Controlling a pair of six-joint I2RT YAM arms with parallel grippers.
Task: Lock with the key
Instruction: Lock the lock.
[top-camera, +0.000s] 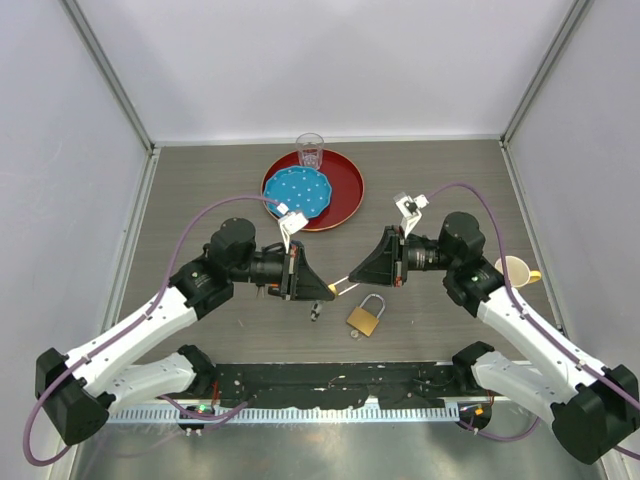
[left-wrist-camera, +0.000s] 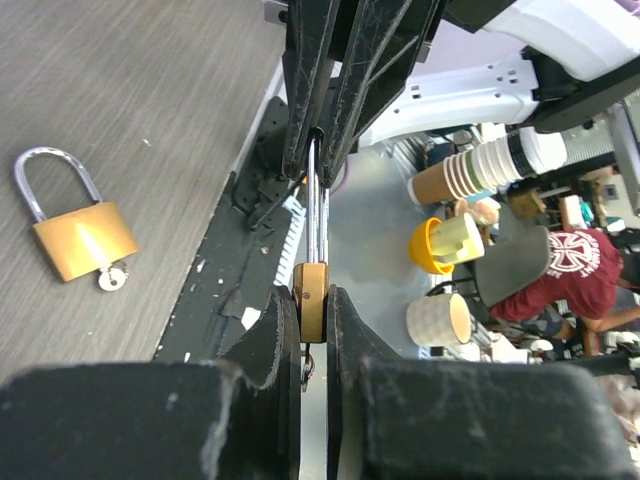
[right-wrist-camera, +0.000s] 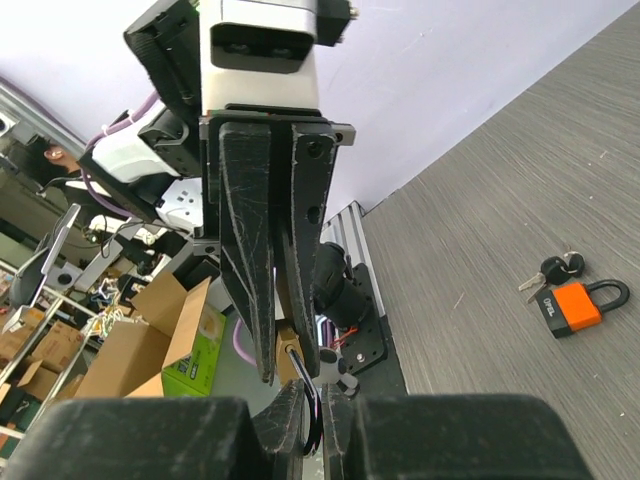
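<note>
— where's the lock right now?
— off the dark wood-grain table (top-camera: 450, 180), hanging in the air on the near side of the round red tray (top-camera: 345, 185), between my two arms. my left pincer (left-wrist-camera: 312, 312) is clenched on the flat faces of the small brass padlock (left-wrist-camera: 310, 298). my right pincer (right-wrist-camera: 312, 398) is pinched on its thin steel shackle (left-wrist-camera: 317, 215).
— and the key?
— i can't see one in the lock i'm holding up. one silver key (left-wrist-camera: 112, 278) i can make out sits in a bigger brass padlock (top-camera: 364, 318), lying flat on the table nearer to me than the tray, slightly to its right.
— how will the small one handle?
— i'd judge it light, rigid and slick. it's polished metal against hard pads, so it could twist if i push off-axis. the best hold looks like the one i have, pads square on the broad faces of the body, leaving the bottom edge free for a key. the shackle is a narrow round bar, and gripping it near the bow should let me press it home without it rolling.
</note>
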